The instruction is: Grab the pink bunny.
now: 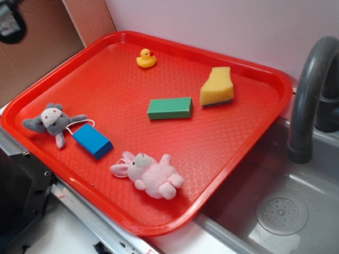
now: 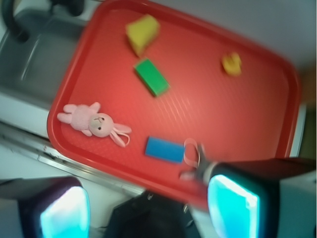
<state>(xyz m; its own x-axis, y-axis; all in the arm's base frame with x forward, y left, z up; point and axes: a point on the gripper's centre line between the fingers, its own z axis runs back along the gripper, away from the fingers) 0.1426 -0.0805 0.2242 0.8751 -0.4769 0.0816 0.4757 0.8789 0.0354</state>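
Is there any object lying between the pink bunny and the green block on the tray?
No. In the exterior view, only bare red tray lies between the pink bunny and the green block.

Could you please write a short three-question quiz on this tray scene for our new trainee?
1. True or false: the pink bunny lies on the red tray, held by nothing.
2. Which item lies nearest the grey plush: A) yellow duck, B) blue block, C) yellow sponge?
3. Fill in: in the wrist view the gripper fingers stand ___ with nothing between them.

Key: 1 true; 2 B; 3 open.
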